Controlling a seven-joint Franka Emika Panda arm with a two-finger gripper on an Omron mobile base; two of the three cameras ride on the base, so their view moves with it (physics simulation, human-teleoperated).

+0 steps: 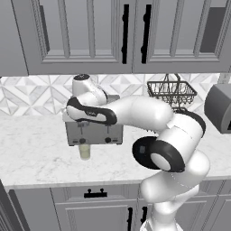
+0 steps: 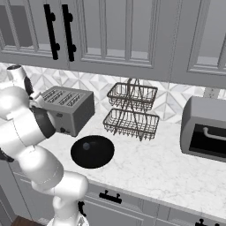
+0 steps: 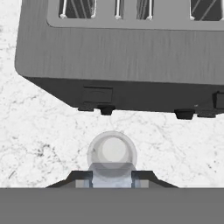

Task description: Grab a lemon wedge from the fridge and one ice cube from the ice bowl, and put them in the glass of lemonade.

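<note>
In the hand view my gripper (image 3: 112, 180) points straight down, shut on a pale translucent ice cube (image 3: 112, 174) between its dark fingertips (image 3: 82, 179). Directly below the cube is the round mouth of the glass of lemonade (image 3: 112, 151), seen from above. The same glass (image 1: 85, 151) stands on the marble counter just in front of the toaster, holding pale yellow-green liquid. A black round ice bowl (image 2: 92, 151) sits on the counter to the right of the toaster. The lemon wedge and the fridge are out of view.
A grey four-slot toaster (image 1: 94, 133) (image 2: 66, 109) (image 3: 118, 52) stands right behind the glass. A two-tier wire basket (image 2: 131, 110) is against the backsplash, and a grey box-shaped appliance (image 2: 207, 130) is at the far right. Cabinets (image 1: 113, 36) hang overhead.
</note>
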